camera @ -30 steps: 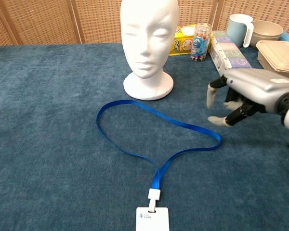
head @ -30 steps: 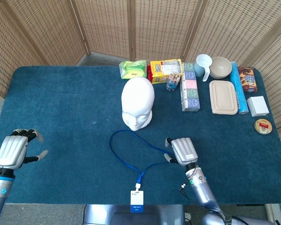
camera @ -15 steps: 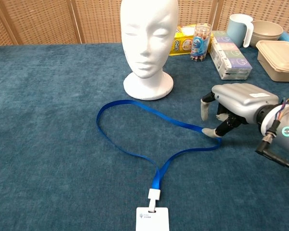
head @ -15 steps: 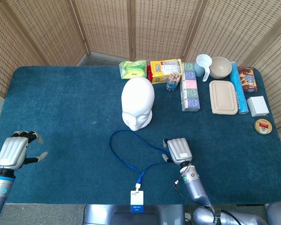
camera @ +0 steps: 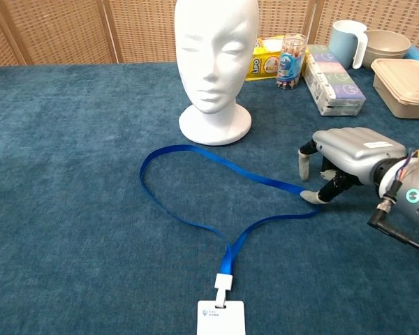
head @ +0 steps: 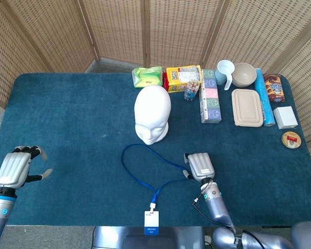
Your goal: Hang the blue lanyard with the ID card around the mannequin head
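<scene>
Resting lower now, right hand (camera: 349, 157) fingertip touching the blue lanyard (camera: 216, 192) bend (fingers spread, not pinching), left hand (head: 14, 167) unchanged, spread.

Right robot hand (camera: 349, 157): silver shell, pale fingertips, black wrist cable, green light. Left robot hand (head: 13, 168): silver.

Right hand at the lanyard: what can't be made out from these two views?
- Grip: the right hand has a fingertip at the blue lanyard bend, but whether it pinches the strap is hidden under the palm in chest view and by the hand's back in head view.
- ID card: print too small; bottom cut by the chest view's edge.
- Left hand: outside the chest view.
</scene>
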### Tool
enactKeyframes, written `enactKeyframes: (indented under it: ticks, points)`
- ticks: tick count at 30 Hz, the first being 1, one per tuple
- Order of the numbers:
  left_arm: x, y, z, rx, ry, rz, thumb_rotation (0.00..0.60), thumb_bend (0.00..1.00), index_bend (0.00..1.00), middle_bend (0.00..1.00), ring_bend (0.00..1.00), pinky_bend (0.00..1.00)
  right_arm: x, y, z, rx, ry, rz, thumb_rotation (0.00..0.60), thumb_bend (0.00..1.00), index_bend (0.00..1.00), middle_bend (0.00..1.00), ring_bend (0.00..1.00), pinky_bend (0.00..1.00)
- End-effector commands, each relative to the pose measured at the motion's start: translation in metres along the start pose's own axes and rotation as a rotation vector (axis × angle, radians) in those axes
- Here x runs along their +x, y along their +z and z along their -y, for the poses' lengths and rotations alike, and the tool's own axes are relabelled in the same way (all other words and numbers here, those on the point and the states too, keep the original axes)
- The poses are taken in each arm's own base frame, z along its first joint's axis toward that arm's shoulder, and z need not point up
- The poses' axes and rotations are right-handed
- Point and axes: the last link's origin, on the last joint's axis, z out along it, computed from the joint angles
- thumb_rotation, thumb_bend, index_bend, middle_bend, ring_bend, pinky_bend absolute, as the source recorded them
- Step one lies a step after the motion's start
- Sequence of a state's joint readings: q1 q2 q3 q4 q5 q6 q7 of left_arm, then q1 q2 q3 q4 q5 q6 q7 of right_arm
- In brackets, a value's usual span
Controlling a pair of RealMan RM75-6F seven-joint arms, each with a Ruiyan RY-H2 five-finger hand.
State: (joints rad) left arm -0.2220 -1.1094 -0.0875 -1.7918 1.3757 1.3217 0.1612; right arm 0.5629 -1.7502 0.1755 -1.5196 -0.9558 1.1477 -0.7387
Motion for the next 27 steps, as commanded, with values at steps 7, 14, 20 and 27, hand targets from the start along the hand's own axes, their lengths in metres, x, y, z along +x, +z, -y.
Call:
enactKeyframes:
  ticks: [7, 14, 20, 27]
  points:
    - [0.0000, -0.0013, 0.0020, 0.003, -0.006, -0.003, 0.525, 0.20, 0.52, 0.45, 0.40, 0.29, -0.0022, 0.0026, -0.0017, -0.016, -0.027, -0.012, 0.487, 0.39, 0.47, 0.99, 1.00, 1.00]
    - [-0.0005, -0.0025, 0.0040, 0.006, -0.010, -0.004, 0.527, 0.20, 0.52, 0.45, 0.40, 0.29, -0.0050, 0.0036, -0.0015, -0.021, -0.044, -0.009, 0.484, 0.41, 0.49, 0.99, 1.00, 1.00]
    - [-0.0012, -0.0029, 0.0049, 0.007, -0.014, -0.005, 0.528, 0.20, 0.52, 0.45, 0.40, 0.29, -0.0057, 0.0054, 0.0008, -0.021, -0.052, -0.011, 0.515, 0.43, 0.53, 0.99, 1.00, 1.00]
    - [-0.0020, -0.0028, 0.0062, 0.010, -0.013, -0.003, 0.526, 0.20, 0.52, 0.45, 0.40, 0.29, -0.0060, 0.0067, 0.0034, -0.017, -0.059, -0.012, 0.539, 0.46, 0.56, 0.99, 1.00, 1.00]
